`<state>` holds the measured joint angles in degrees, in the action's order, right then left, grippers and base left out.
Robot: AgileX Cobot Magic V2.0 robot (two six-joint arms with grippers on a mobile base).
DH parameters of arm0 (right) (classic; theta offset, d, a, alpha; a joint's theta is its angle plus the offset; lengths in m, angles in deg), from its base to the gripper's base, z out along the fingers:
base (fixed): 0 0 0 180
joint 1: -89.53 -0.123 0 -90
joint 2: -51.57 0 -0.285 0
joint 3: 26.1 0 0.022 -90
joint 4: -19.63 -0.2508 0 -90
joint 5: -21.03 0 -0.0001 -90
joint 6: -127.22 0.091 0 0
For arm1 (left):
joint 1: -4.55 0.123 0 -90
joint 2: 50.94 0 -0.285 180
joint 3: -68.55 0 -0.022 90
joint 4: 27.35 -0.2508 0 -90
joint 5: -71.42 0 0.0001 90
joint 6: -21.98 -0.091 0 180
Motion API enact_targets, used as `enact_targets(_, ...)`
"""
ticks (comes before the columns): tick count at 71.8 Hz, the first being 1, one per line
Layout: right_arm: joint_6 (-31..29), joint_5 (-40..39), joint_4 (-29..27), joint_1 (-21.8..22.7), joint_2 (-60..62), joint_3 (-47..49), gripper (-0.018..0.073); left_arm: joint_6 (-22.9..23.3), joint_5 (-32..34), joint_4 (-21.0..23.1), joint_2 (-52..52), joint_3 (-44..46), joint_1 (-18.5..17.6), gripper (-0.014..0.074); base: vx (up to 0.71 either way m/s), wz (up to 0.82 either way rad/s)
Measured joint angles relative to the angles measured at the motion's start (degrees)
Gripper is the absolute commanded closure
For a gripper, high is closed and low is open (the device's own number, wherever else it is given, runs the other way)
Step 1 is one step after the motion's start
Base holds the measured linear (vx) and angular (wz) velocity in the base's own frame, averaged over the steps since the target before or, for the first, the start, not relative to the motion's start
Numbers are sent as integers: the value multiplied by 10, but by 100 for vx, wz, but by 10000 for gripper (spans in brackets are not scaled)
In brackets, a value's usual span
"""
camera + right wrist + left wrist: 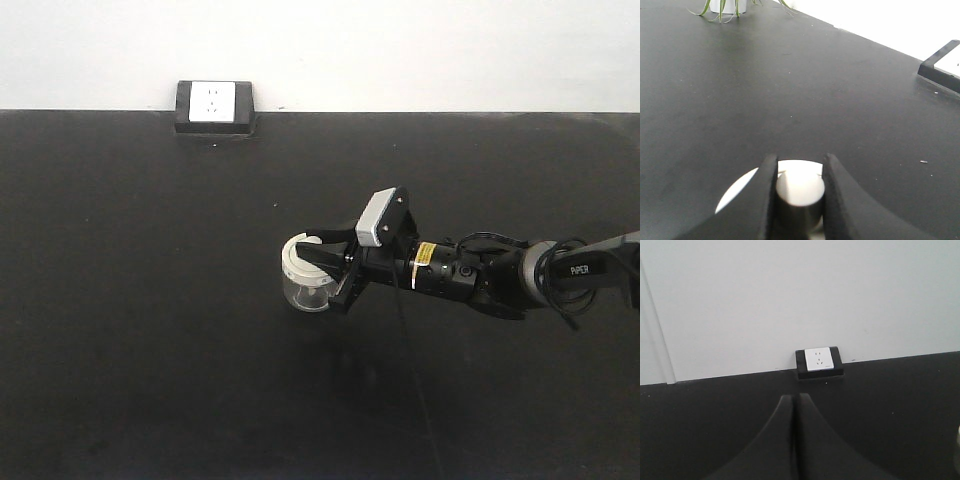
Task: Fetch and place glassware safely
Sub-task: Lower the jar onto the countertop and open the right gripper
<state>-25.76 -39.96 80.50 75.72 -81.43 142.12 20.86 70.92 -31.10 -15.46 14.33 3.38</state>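
We read "PiPER" in white letters on the right arm [580,269]; a yellow label [426,254] sits nearer its wrist, its print too small to read.

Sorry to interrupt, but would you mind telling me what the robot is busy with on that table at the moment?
The right gripper is closed on the central knob of the round cream-white lid on a small squat clear glass jar, out on the black tabletop. Whether the jar rests on the surface or is slightly lifted cannot be told. The left gripper is shut and empty, pointing toward a white wall socket in a black frame.
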Motion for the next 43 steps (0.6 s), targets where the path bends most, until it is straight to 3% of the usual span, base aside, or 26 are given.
enact_targets(10, 0, 0, 0, 0, 0, 0, 544, 0, 0, 0, 0, 0, 0, 603, 0, 0)
enact_targets(19, 0, 0, 0, 0, 0, 0, 478, 0, 0, 0, 0, 0, 0, 603, 0, 0)
enact_targets(27, 0, 0, 0, 0, 0, 0, 367, 0, 0, 0, 0, 0, 0, 603, 0, 0)
enact_targets(43, 0, -2, -5, 0, 0, 1, 51, 0, 0, 0, 0, 0, 0, 603, 0, 0)
